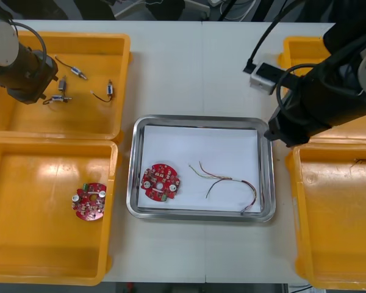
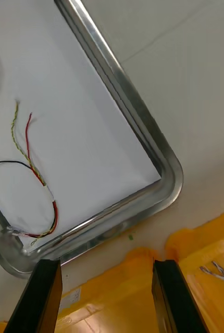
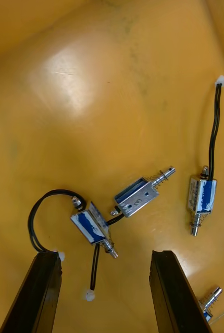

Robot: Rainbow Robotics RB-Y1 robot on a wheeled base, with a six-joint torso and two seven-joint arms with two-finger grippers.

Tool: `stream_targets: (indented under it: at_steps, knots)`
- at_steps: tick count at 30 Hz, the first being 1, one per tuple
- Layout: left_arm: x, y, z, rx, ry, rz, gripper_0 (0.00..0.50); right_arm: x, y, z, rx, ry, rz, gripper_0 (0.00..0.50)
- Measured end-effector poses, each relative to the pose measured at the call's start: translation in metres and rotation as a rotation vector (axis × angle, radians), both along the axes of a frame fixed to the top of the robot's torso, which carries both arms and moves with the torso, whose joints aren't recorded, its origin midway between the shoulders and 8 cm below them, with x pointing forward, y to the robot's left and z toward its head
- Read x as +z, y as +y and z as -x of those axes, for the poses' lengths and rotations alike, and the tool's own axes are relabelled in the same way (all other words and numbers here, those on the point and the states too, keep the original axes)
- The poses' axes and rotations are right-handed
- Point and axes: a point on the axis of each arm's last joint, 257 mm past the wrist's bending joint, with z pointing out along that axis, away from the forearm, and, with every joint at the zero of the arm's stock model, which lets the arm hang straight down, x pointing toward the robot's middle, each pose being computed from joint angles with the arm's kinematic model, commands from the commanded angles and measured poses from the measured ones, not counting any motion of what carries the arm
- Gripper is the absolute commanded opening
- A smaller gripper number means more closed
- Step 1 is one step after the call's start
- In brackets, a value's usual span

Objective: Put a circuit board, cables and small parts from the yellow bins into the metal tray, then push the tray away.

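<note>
Here, the front view sets the left arm (image 1: 21,64) at ten o'clock of the table (image 1: 201,73), over the far left yellow bin (image 1: 91,116), and the right arm (image 1: 317,101) at three o'clock of the metal tray (image 1: 198,120). The tray is white inside. It holds a round red circuit board (image 1: 160,181) at seven o'clock and a red and yellow cable (image 1: 232,182) at five o'clock. A second board (image 1: 89,201) lies in the near left bin (image 1: 36,177).

The left wrist view adds the left gripper (image 3: 104,255), spread wide and gripping nothing. Small metal parts (image 3: 137,196) lie on the bin floor just beyond its fingers: silver blocks wrapped in blue, each with a sprung pin and black leads tipped white.

The right wrist view shows the right gripper (image 2: 106,263) equally wide and empty, over the tray's far right corner, just beside a right-side bin (image 2: 117,296). A twisted blue and white cable (image 2: 216,271) lies in that bin. A pale label (image 2: 70,299) on the rim is too small to read.
</note>
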Motion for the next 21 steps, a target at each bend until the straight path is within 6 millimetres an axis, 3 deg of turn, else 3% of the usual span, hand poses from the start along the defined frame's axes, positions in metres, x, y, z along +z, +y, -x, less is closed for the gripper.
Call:
stream_targets:
  at_steps: [21]
  knots:
    - [-0.033,-0.002,-0.012,-0.012,-0.005,-0.020,0.500,0.057,-0.132,-0.037,-0.464,-0.030,-0.137,0.500]
